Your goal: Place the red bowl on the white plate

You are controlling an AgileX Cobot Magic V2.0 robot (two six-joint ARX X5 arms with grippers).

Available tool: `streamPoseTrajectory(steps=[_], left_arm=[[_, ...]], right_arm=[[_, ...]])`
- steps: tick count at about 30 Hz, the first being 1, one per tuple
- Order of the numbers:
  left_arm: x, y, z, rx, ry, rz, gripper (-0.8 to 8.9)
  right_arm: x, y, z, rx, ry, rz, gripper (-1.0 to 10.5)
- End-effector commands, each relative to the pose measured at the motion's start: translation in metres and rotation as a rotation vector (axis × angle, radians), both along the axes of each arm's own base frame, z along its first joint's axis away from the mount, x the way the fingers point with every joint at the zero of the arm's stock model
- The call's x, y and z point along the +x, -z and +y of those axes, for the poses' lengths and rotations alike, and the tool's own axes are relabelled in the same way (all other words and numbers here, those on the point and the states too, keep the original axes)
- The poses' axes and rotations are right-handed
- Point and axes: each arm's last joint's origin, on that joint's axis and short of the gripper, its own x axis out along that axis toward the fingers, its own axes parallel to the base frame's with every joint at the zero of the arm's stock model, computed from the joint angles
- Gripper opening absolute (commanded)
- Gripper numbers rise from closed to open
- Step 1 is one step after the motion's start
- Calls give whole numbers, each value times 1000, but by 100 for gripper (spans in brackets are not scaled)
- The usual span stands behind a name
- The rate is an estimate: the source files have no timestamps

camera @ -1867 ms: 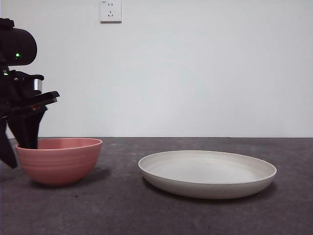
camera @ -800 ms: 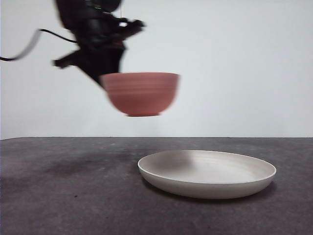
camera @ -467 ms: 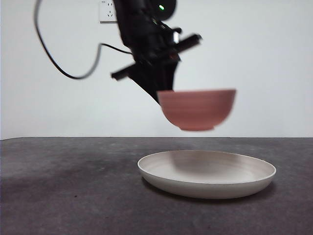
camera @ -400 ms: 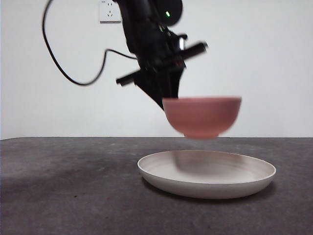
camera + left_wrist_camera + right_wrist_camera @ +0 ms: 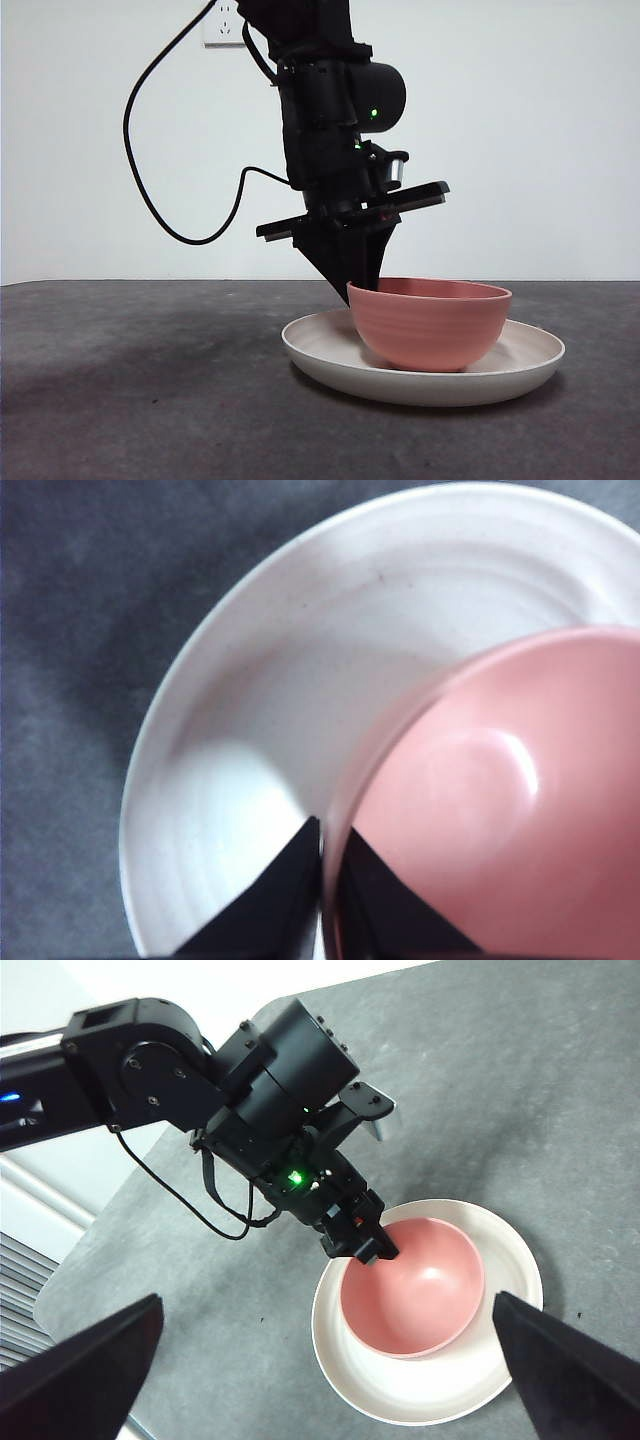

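Note:
The salmon-pink red bowl (image 5: 430, 325) sits upright inside the white plate (image 5: 315, 352), near its middle. My left gripper (image 5: 355, 285) comes down from above and is shut on the bowl's left rim. In the left wrist view its jaws pinch the rim of the bowl (image 5: 500, 810), one inside and one outside, over the plate (image 5: 250, 700). The right wrist view shows the bowl (image 5: 410, 1300) in the plate (image 5: 500, 1360) from high above, with the left gripper (image 5: 365, 1245) on the rim. My right gripper (image 5: 320, 1380) hangs open, high over the table.
The dark grey table (image 5: 130, 400) stretches to the left and front of the plate. A black cable (image 5: 150, 190) loops from the left arm. A wall socket (image 5: 222, 25) is on the white wall behind.
The left gripper has carried the bowl from the table's left side up, to the right and down. The bowl now rests in the plate instead of hanging above it.

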Motion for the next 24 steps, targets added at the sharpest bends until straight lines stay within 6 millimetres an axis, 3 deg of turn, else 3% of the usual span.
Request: streamPoseTrajectory(steps=[1, 4, 7, 10, 12, 15, 21, 24], left_arm=[[2, 1, -6, -8, 0, -16, 15], [1, 1, -5, 4, 1, -3, 50], [2, -1, -4, 1, -12, -2, 261], [3, -16, 2, -20, -21, -25, 395], [-2, -38, 8, -45, -12, -58, 478], [-20, -84, 24, -77, 46, -123, 509], [-77, -182, 73, -184, 95, -281, 540], [-115, -211, 106, -250, 120, -379, 540]], right_arm=[[0, -5, 0, -2, -5, -21, 548], [0, -5, 0, -1, -5, -20, 548], [0, -5, 0, 3, -3, -16, 548], [0, -5, 0, 4, -2, -15, 548], [0, -5, 0, 4, -2, -15, 547], [0, -5, 0, 4, -2, -15, 548], [0, -4, 0, 4, -3, -7, 548], [0, -4, 0, 4, -3, -1, 548]])
